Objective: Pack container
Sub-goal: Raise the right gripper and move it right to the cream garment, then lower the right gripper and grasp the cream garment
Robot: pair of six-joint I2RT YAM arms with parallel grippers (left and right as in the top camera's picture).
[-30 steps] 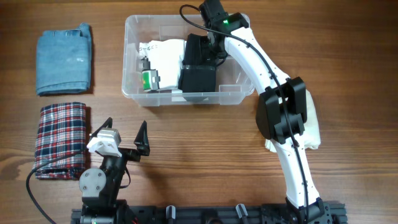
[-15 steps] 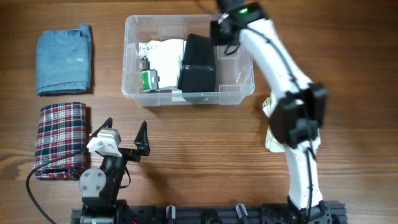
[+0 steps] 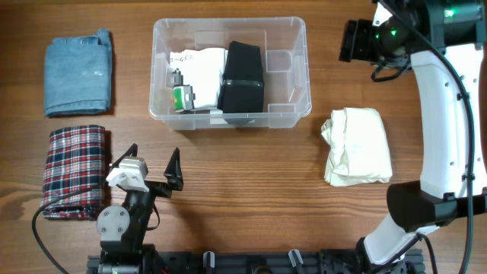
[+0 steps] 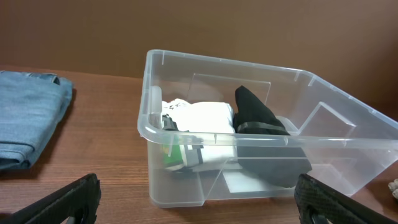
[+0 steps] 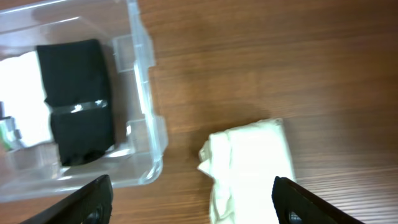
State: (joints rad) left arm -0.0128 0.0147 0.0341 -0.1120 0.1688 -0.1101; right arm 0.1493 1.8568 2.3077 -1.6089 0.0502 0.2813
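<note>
Table: a brown wooden table fills the whole view from above.
Container: the clear plastic container sits at the far middle of the table. It is upright and has no lid on.
In the container: a black folded bundle lies near the middle. A white folded bundle lies just beside it, and the two touch. A small thing with a green label is tucked by the white bundle. The other end of the box is bare.
Cream cloth: a folded cream cloth lies on the table near the container, not touching it.
Blue cloth: a folded blue jeans cloth lies on the other side of the container, well apart from it.
Checked cloth: a folded red checked cloth lies just below the blue one.
Left gripper: the left gripper sits at the near edge, beside the checked cloth. Its two fingers are spread wide, and nothing is in them.
Right gripper: the right gripper is up in the air beside the container's bare end. Its fingers are spread wide too, and it holds nothing.
</note>
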